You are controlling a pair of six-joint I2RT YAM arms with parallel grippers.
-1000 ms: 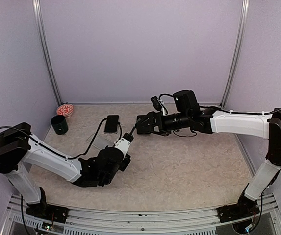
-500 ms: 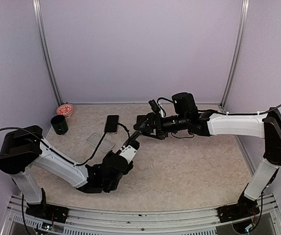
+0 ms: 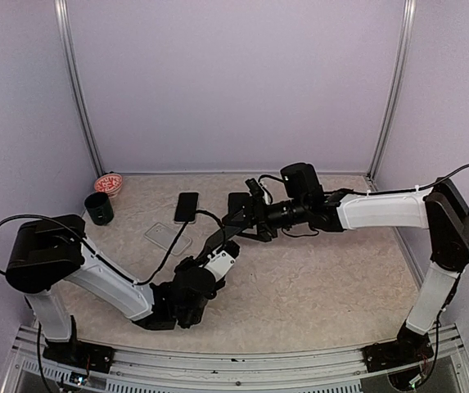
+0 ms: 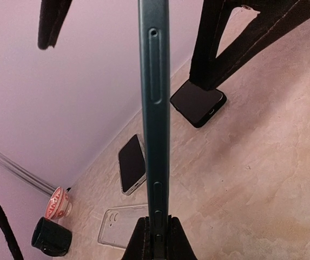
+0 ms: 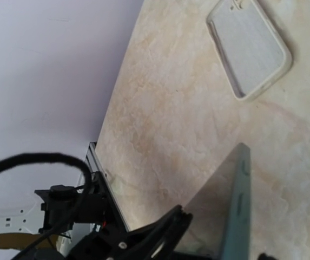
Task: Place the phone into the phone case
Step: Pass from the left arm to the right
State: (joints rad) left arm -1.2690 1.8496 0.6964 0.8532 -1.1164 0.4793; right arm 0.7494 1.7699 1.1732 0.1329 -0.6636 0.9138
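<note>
Firmly shut, left gripper (image 4: 156,232) clamps 1 teal phone (image 4: 153,108), flanked by right gripper's (image 3: 236,214) parted jaws; 1 clear case (image 4: 119,233) and 1 second phone (image 4: 132,170) lie on the table (image 4: 263,179).

A teal phone (image 4: 153,108) stands edge-on up the middle of the picture, its side buttons facing the camera and its lower end pinched between the black tips of the left gripper (image 4: 156,233). The right gripper (image 4: 126,65) straddles its upper part with fingers (image 4: 225,38) spread wide, one on each side and neither touching it. On the speckled table (image 4: 263,179) behind lie a dark flat slab (image 4: 198,102), a second phone (image 4: 132,164), a clear case (image 4: 121,234), a dark cup (image 4: 51,237) and a red-and-white bowl (image 4: 56,201) near the wall (image 4: 63,108).
</note>
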